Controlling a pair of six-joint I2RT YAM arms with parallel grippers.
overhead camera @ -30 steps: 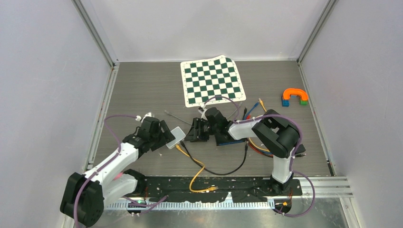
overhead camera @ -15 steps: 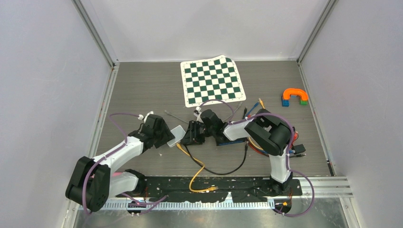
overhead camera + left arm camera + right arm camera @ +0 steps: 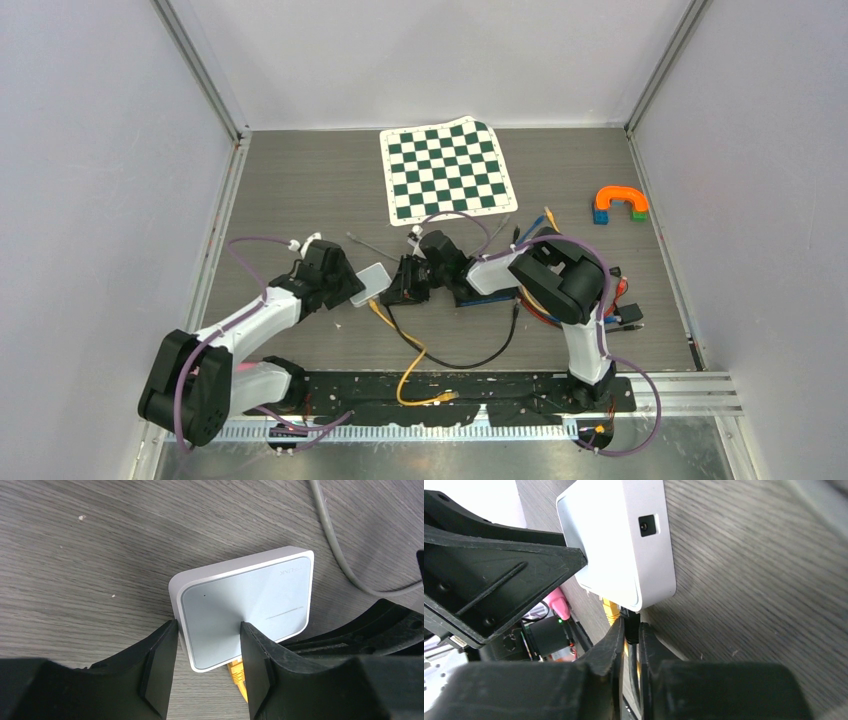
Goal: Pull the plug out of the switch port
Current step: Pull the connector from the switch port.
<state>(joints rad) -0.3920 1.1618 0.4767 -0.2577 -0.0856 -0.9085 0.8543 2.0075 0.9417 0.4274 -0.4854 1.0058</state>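
Right wrist view: the right gripper (image 3: 631, 627) pinches the black plug (image 3: 629, 615), seated in the near edge of the switch (image 3: 624, 535) (a light box, likely to slide). Just beyond, the left gripper (image 3: 207, 631) braces that box. Grip the stiff plug body, not its soft cable (image 3: 470, 363).

A lab test cell: white panel walls (image 3: 100, 200), aluminium posts (image 3: 197, 65).

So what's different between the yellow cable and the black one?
The black cable has its plug pinched in the right pincer; the yellow cable has its plug free beside it. The black cable sweeps a wide loop rightward; the yellow cable runs toward the near edge. Both enter the same side of the white switch, braced by the left pincer.
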